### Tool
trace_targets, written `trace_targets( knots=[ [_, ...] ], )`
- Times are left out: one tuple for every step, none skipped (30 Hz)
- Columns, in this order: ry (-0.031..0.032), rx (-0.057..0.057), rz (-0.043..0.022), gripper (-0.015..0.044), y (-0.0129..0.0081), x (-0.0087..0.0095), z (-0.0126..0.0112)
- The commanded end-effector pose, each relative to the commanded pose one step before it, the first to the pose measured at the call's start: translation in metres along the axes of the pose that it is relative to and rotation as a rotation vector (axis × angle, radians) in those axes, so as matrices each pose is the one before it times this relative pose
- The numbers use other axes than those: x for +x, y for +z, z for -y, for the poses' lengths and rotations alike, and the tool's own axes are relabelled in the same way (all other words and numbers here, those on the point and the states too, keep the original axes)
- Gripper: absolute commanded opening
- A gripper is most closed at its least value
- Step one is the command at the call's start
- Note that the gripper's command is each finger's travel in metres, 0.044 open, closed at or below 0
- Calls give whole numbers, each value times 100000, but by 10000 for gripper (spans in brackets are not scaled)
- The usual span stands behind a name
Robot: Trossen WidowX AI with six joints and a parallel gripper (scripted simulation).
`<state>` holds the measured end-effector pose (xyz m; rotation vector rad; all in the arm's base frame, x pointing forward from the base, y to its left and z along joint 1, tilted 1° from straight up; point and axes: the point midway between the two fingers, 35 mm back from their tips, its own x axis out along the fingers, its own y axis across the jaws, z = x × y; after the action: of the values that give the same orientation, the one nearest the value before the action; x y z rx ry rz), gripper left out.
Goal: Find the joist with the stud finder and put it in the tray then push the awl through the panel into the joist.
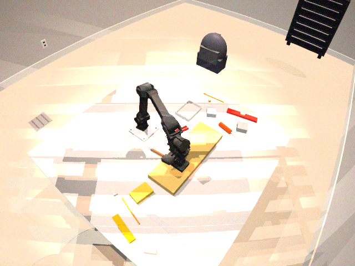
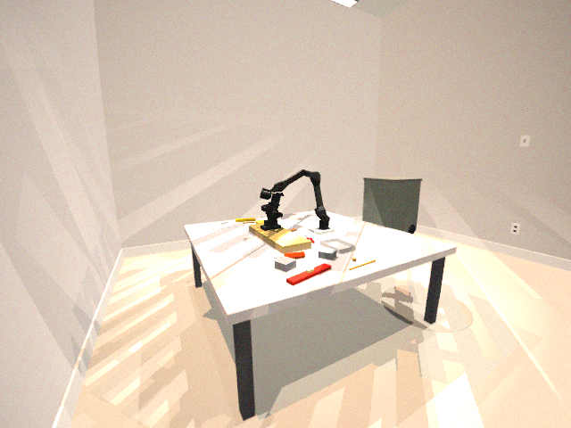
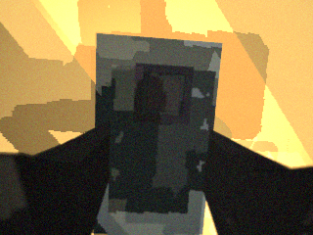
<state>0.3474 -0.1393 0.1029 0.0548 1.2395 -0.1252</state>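
— Gripper point(image 3: 156, 162) first: what has it got?

— Its jaws are clamped on the stud finder point(image 3: 158, 122), the grey-blue rectangular body that fills the middle of the wrist view. The dark fingers press on its two long sides.

— And where is the finder sitting?

— Low over the floor panel point(image 1: 206, 137), the long yellow board lying beside the arm's base plate point(image 1: 134, 132). From the top view the gripper point(image 1: 175, 163) is over the half of the board farther from the tray. Whether the finder touches the board I cannot tell; the wrist view shows only yellow and orange panel surface around it.

— So which step is this?

— By my reading, the search for the joist. The finder is in hand, the tray point(image 1: 188, 110) holds nothing, and the awl point(image 1: 224, 127), orange-handled, lies on the table point(image 2: 258, 294) beside the board's long side, partly behind the arm.

— Is any signal showing on the finder?

— The dark window on its face is too blurred to read.

— What does the next move call for?

— I judge a slow slide along the board's length, keeping the finder flat and low, and remembering the spot where it responds. Only then should it go to the tray.
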Motion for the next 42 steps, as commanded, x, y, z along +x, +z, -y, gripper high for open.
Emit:
trace_targets(
  knots=[
    [558, -75, -44, 0, -99, -19, -1061],
    [17, 6, 1, 0, 0, 1, -184],
    [17, 6, 1, 0, 0, 1, -185],
    [17, 6, 1, 0, 0, 1, -185],
    [17, 6, 1, 0, 0, 1, -185],
    [17, 6, 1, 0, 0, 1, -185],
    [17, 6, 1, 0, 0, 1, -185],
    [17, 6, 1, 0, 0, 1, -185],
    [17, 6, 1, 0, 0, 1, -185],
    [17, 6, 1, 0, 0, 1, -185],
    [17, 6, 1, 0, 0, 1, -185],
    [17, 6, 1, 0, 0, 1, -185],
    [17, 6, 1, 0, 0, 1, -185],
    [17, 6, 1, 0, 0, 1, -185],
    [17, 6, 0, 0, 0, 1, -185],
    [17, 6, 0, 0, 0, 1, -185],
    [17, 6, 0, 0, 0, 0, -185],
    [17, 6, 0, 0, 0, 0, -185],
    [17, 6, 0, 0, 0, 0, -185],
    [17, 6, 0, 0, 0, 0, -185],
    [17, 6, 0, 0, 0, 0, -185],
    [17, 6, 0, 0, 0, 0, -185],
    [17, 6, 0, 0, 0, 0, -185],
    [17, 6, 0, 0, 0, 0, -185],
    [17, 6, 0, 0, 0, 0, -185],
    [17, 6, 0, 0, 0, 0, -185],
    [17, 6, 0, 0, 0, 0, -185],
    [17, 6, 0, 0, 0, 0, -185],
    [17, 6, 0, 0, 0, 0, -185],
    [17, 6, 0, 0, 0, 0, -185],
    [17, 6, 0, 0, 0, 0, -185],
    [17, 6, 0, 0, 0, 0, -185],
    [17, 6, 0, 0, 0, 0, -185],
    [17, 6, 0, 0, 0, 0, -185],
    [17, 6, 0, 0, 0, 0, -185],
    [17, 6, 0, 0, 0, 0, -185],
    [17, 6, 0, 0, 0, 0, -185],
    [17, 6, 0, 0, 0, 0, -185],
    [17, 6, 0, 0, 0, 0, -185],
    [17, 6, 0, 0, 0, 0, -185],
    [17, 6, 0, 0, 0, 0, -185],
    [17, 6, 0, 0, 0, 0, -185]
  ],
)
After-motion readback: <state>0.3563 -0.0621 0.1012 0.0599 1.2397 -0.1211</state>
